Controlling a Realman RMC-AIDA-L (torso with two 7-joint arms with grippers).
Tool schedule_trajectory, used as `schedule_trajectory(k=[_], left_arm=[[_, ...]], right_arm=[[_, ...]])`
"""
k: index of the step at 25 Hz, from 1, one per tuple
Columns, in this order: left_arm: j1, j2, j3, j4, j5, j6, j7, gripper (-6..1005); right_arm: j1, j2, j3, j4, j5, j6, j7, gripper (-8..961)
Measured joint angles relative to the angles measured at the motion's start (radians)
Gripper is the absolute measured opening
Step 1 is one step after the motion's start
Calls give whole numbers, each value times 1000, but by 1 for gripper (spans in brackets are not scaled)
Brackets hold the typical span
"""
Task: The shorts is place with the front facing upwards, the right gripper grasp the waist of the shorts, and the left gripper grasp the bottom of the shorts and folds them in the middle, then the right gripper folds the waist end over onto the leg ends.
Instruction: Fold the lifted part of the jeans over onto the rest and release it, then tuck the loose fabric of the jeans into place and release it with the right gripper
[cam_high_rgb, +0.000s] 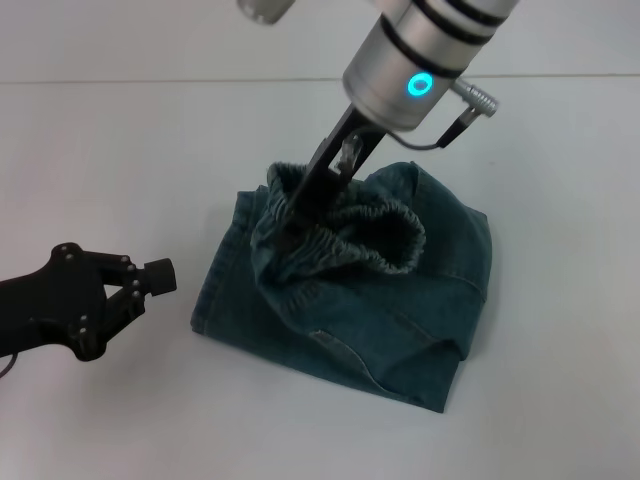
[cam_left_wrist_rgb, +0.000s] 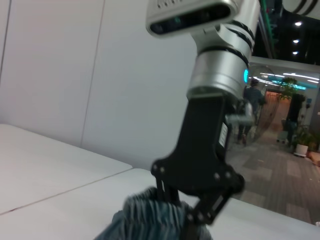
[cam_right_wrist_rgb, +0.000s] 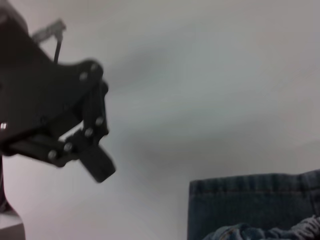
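Observation:
Blue denim shorts (cam_high_rgb: 400, 300) lie folded in half on the white table (cam_high_rgb: 100, 150). Their elastic waist (cam_high_rgb: 370, 235) is bunched up and lifted over the middle of the cloth. My right gripper (cam_high_rgb: 300, 215) comes down from above and is shut on the waist's near-left part; the left wrist view shows the same gripper (cam_left_wrist_rgb: 192, 215) pinching the gathered waist (cam_left_wrist_rgb: 145, 215). My left gripper (cam_high_rgb: 140, 290) is held above the table at the left, apart from the shorts, shut and holding nothing. It also shows in the right wrist view as the left gripper (cam_right_wrist_rgb: 95, 162), beside the shorts' hem (cam_right_wrist_rgb: 250, 200).
White tabletop surrounds the shorts on all sides, with a seam line (cam_high_rgb: 150, 80) across the far part. In the left wrist view a white wall (cam_left_wrist_rgb: 75, 75) stands behind the table and a corridor with people (cam_left_wrist_rgb: 280, 125) lies off to one side.

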Motion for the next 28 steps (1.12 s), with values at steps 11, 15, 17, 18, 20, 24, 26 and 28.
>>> schedule_trajectory(k=[11, 15, 17, 18, 20, 24, 26, 28], left_arm=[[0, 0, 0, -2, 1, -12, -1, 15], [-4, 0, 8, -6, 5, -32, -1, 17], [-4, 0, 9, -6, 5, -38, -1, 19], [-4, 0, 9, -6, 5, -40, -2, 19], [-4, 0, 9, -6, 6, -40, -3, 20], [-1, 0, 7, -6, 6, -40, -5, 23], [-1, 0, 5, -6, 6, -40, -5, 24], [-2, 0, 3, -6, 6, -43, -4, 25]], right_arm=[[-4, -1, -13, 33, 51, 26, -27, 298], [-4, -4, -13, 22, 51, 8, -28, 477], [-6, -7, -12, 6, 48, -24, -28, 558], [-11, -9, -12, -11, 47, -50, -27, 599], [-28, -18, -11, -61, 45, -112, -23, 680], [-68, -40, -8, -137, 48, -236, -17, 777], [-84, -46, -9, -138, 48, -276, -27, 814], [-95, -45, -17, -125, 44, -306, -46, 813]])
